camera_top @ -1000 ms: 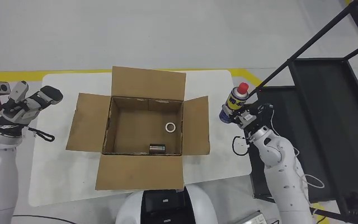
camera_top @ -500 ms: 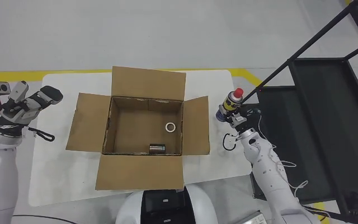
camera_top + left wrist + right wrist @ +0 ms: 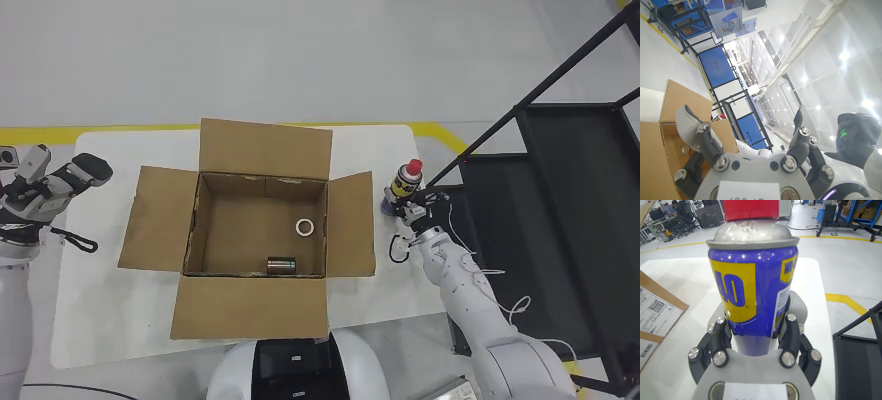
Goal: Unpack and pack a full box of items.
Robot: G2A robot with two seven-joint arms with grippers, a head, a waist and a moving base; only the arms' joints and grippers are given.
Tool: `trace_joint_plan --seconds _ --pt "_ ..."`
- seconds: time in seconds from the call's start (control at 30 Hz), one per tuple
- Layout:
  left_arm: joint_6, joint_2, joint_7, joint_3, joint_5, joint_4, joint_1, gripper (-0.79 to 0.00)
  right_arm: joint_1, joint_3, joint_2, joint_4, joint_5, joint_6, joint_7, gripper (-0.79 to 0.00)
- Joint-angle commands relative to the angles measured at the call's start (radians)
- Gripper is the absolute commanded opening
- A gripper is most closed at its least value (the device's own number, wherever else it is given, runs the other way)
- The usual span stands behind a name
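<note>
**Spray can upright beside box, right claw clamped on it**

Right gripper [image 3: 755, 313] grasps the spray can [image 3: 751, 279] low on its body, so it stays vertical for set-down on the table [image 3: 120, 320], just beside the box [image 3: 262, 150] right flap. Can't tell if the base touches. Left gripper [image 3: 742, 117] is spread and empty, parked clear at the table's left. Tape roll [image 3: 306, 227] and metal cylinder [image 3: 281, 264] lie in the box, not yet unpacked.

cardboard box [image 3: 265, 150]: 1 | spray can [image 3: 404, 183]: 1 | white ring [image 3: 306, 228]: 1 | metal cylinder [image 3: 280, 265]: 1 | table [image 3: 120, 300]: 1
</note>
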Motion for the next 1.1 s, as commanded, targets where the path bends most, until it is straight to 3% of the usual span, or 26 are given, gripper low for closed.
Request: trace_joint_plan --seconds 0.0,0.17,0.2,0.33,0.37,0.43,0.77,1.07 --pt "0.000 0.000 0.000 0.000 0.000 0.000 0.000 0.000 0.014 -0.011 -0.004 0.026 0.002 0.000 -0.015 -0.785" --pt "0.000 0.000 0.000 0.000 0.000 0.000 0.000 0.000 0.027 -0.035 -0.011 0.072 -0.001 0.004 -0.043 -0.767" --pt "0.000 0.000 0.000 0.000 0.000 0.000 0.000 0.000 0.028 -0.040 -0.012 0.078 -0.004 0.004 -0.046 -0.680" --pt "0.000 0.000 0.000 0.000 0.000 0.000 0.000 0.000 0.025 -0.057 -0.017 0.100 -0.003 -0.004 -0.060 -0.539" --pt "0.000 0.000 0.000 0.000 0.000 0.000 0.000 0.000 0.023 -0.061 -0.018 0.103 -0.003 -0.004 -0.065 -0.416" --pt "0.000 0.000 0.000 0.000 0.000 0.000 0.000 0.000 0.019 -0.069 -0.021 0.106 -0.001 -0.005 -0.074 0.000" --pt "0.000 0.000 0.000 0.000 0.000 0.000 0.000 0.000 -0.030 -0.062 -0.006 0.018 0.000 -0.016 -0.174 0.000" --pt "0.000 0.000 0.000 0.000 0.000 0.000 0.000 0.000 -0.184 0.020 0.044 -0.318 -0.037 -0.021 -0.194 0.000"
